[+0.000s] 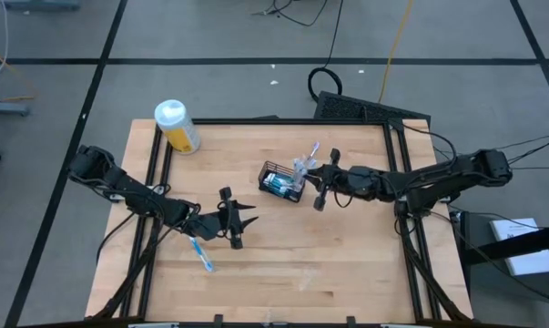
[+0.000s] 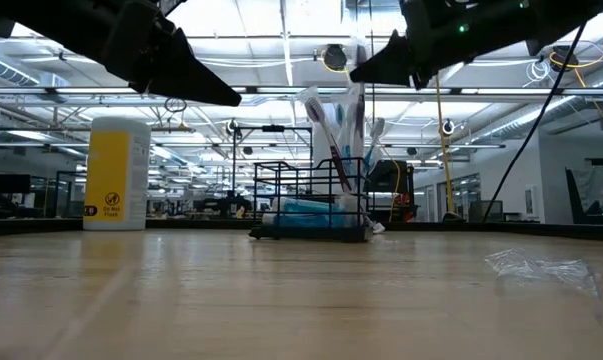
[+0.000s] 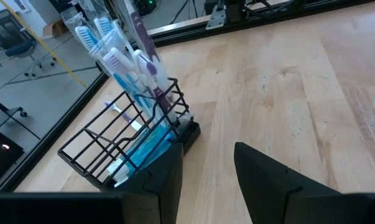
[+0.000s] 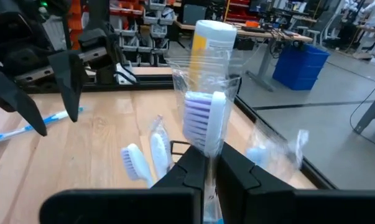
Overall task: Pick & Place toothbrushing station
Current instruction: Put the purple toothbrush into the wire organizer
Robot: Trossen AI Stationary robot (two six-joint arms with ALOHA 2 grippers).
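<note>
Right gripper (image 4: 210, 163) pinches a wrapped toothbrush (image 4: 204, 121), seemingly over the basket (image 1: 280, 181); left gripper (image 1: 241, 221) open, empty.

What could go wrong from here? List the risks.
1. The right gripper is shut on a wrapped toothbrush above the wire basket; its loose wrapper may snag on the brushes already standing there.
2. Pushing down could tip or slide the light basket.
3. A blue toothbrush lies on the table beside the left gripper, whose fingers are open and empty; a sweep could knock it away.
</note>
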